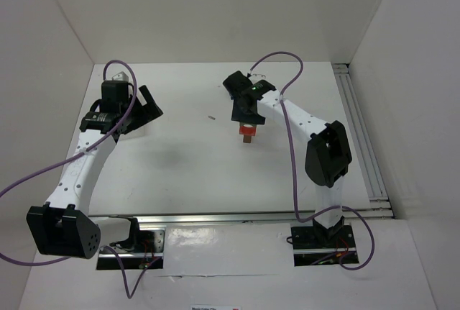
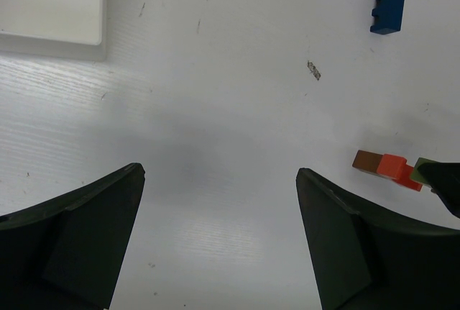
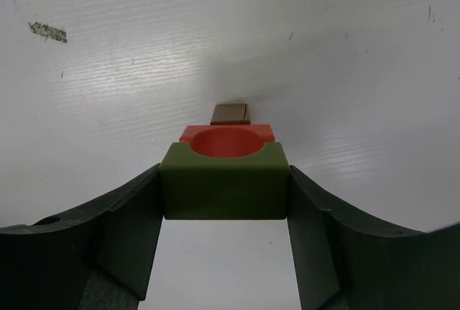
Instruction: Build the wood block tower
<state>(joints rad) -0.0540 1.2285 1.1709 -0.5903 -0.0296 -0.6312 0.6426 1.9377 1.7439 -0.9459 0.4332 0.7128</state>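
Observation:
The tower stands mid-table: a brown-orange block [image 1: 248, 138] at the bottom and a red block [image 1: 248, 129] on it. My right gripper [image 1: 246, 116] hangs over it, shut on an olive green block [image 3: 224, 184] with a half-round notch. That block lies against the red block [image 3: 226, 137], and a sliver of the brown one [image 3: 230, 114] shows beyond. In the left wrist view the stack appears as brown [image 2: 368, 160], red [image 2: 399, 170] and green [image 2: 422, 169]. A blue block [image 2: 388, 9] lies apart on the table. My left gripper [image 2: 219, 173] is open over bare table, holding nothing.
A white tray [image 2: 50, 8] lies at the upper left of the left wrist view. A small dark scrap [image 2: 314, 70] sits on the table between the arms. White walls enclose the table, and a rail [image 1: 363, 137] runs along its right edge.

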